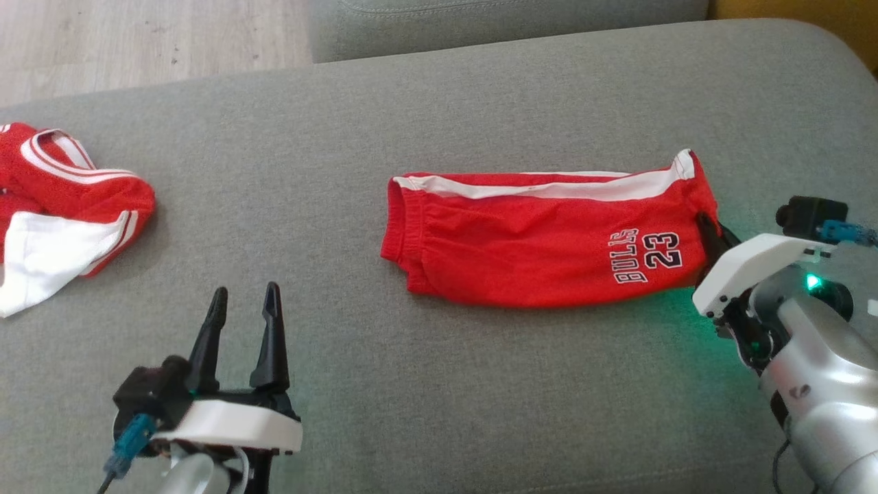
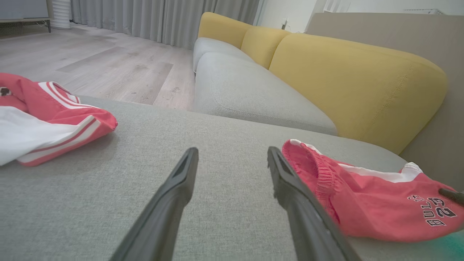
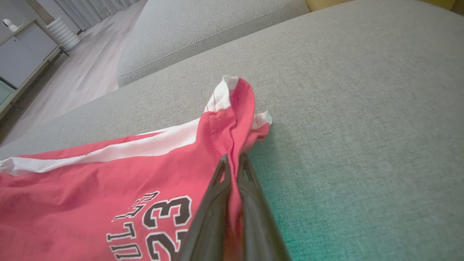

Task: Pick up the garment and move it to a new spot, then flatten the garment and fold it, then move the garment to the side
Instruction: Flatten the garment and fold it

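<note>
Pinched by the right gripper (image 3: 233, 161) is one end of the shorts (image 1: 535, 240), which are laid flat on the cushion (image 1: 439, 384), right of its middle. The left gripper (image 1: 243, 295) is held spread, well apart from them.

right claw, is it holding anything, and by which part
The right claw is shut on the red shorts, pinching the leg-opening hem at the end near the 23 print. The left claw is open and holds nothing.
</note>
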You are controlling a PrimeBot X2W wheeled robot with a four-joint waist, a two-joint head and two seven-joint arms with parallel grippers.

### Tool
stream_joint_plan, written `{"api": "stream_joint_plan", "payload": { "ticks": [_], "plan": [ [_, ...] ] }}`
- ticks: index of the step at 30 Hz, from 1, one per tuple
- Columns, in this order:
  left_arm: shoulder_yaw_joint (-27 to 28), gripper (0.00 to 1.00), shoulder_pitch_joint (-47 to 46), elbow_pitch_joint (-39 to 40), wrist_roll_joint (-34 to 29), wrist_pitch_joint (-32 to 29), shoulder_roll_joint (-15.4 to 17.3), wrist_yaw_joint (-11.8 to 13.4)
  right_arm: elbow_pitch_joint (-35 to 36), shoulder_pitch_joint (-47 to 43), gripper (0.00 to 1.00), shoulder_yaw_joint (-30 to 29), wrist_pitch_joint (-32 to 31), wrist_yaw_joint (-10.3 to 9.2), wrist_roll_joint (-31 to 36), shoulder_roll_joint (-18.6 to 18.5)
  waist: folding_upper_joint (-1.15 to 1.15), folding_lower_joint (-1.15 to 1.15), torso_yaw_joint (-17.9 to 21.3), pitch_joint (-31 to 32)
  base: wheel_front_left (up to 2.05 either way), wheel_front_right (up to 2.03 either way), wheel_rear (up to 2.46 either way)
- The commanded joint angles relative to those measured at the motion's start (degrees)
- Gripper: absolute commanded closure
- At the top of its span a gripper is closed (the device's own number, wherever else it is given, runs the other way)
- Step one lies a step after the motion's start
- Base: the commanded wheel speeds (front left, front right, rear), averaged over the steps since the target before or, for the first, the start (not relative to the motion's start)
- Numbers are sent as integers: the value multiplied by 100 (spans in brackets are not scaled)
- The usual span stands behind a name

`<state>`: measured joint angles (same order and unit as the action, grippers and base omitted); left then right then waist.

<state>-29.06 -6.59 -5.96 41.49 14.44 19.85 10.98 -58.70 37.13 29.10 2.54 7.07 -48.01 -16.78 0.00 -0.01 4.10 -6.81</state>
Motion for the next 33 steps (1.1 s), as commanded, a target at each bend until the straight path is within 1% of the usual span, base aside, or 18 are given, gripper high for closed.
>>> {"api": "stream_joint_plan", "payload": {
  "ticks": [1, 6, 9, 12, 15, 16, 22, 23, 28, 33],
  "plan": [
    [280, 0, -123, 119, -74, 55, 73, -43, 184, 45, 100, 19, 85, 42, -50, -39, 0, 1, -33, -9, 0, 0, 0],
    [273, 0, -145, 73, -122, 55, -24, -110, 219, 89, 100, -78, 59, 42, -24, -67, 0, 1, -217, -5, 0, 0, 0],
    [268, 0, -157, 52, -151, 55, -81, -145, 376, 225, 100, -47, 16, 42, 59, -9, 0, 1, -362, 26, 0, 0, 0],
    [260, 0, -146, 23, -166, 55, -145, -181, 637, 379, 100, 34, -77, 42, 144, 145, 0, 1, -516, 76, 0, 0, 0],
    [242, 0, -138, 0, -170, 55, -215, -217, 924, 502, 100, 159, -225, 42, 235, 375, 0, 1, -679, 120, 0, 0, 0],
    [242, 0, -138, 0, -170, 55, -215, -217, 924, 502, 100, 159, -225, 42, 235, 375, 0, 1, -679, 120, 0, 0, 0],
    [204, 0, -169, -90, -184, 55, -345, -326, 1303, 609, 100, 352, -551, 42, 333, 954, 0, 1, -1025, 117, 0, 0, 0],
    [196, 0, -188, -107, -199, 55, -396, -358, 1306, 605, 100, 436, -672, 42, 398, 1073, 0, 1, -1143, 89, 0, 0, 0],
    [218, 0, -215, -184, -240, 55, -499, -437, 1118, 517, 100, 572, -901, 42, 564, 1229, 0, 1, -1387, 44, 0, 0, 0],
    [292, 0, -163, -262, -290, 55, -578, -502, 1081, 436, 100, 709, -1041, 42, 609, 1310, 0, 1, -1452, 49, 0, 0, 0]
  ]
}}
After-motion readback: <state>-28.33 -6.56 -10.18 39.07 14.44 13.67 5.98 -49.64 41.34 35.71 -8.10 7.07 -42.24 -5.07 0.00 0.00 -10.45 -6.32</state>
